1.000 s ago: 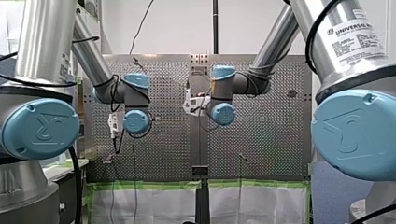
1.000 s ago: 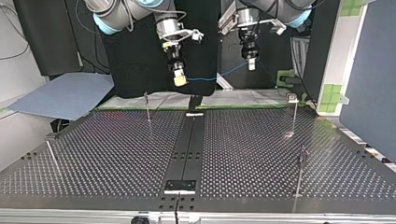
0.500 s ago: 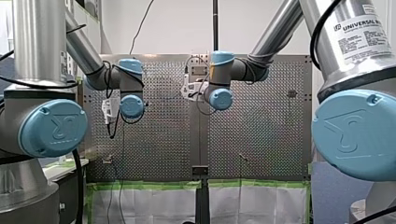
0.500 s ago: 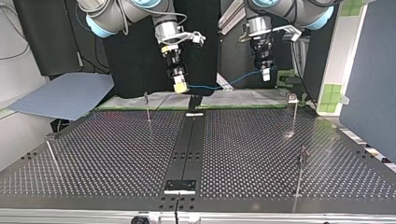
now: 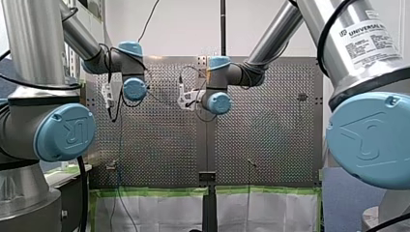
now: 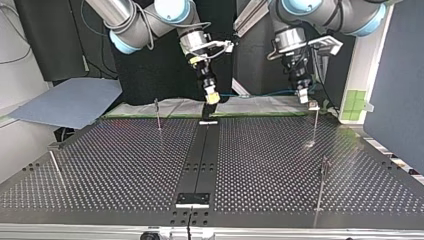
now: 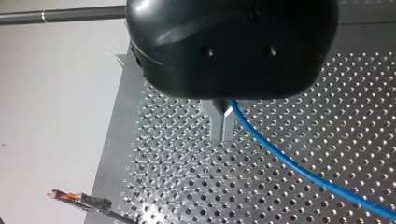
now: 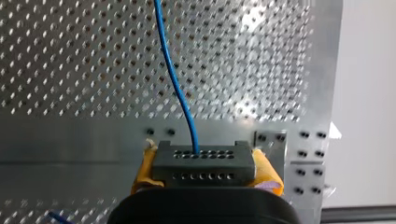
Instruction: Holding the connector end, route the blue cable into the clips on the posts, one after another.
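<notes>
**Cable strung between the grippers, first clip just below**

The table [image 6: 125,165] carries only a few thin posts [image 6: 158,115]. The one that matters is at the top view's far right, with a clip [image 6: 314,105] on its top. Both arms hang over the table's far edge.

Our right gripper [image 6: 212,97] is near the middle of that edge. Its yellow pads [image 8: 266,171] are clamped on the dark connector [image 8: 203,163], as the right wrist view shows plainly. Our left gripper [image 6: 302,96] hovers just above that clip. Its metal fingers [image 7: 219,123] are closed together and the cable [image 6: 260,93] comes out from between them, so we read it as pinching the cable some way along from the connector. Between the two grippers the cable runs nearly level through the air, clear of the table and in no clip.

We judge this to be the approach to the first clip, with nothing routed yet. The next move calls for bringing the left gripper down and across, so that the cable beside its fingers meets the clip's mouth. The right gripper should hold the connector firm, so the line is taut enough to seat but not so taut that it bends the thin post. We cannot tell which way the clip's opening faces.
</notes>
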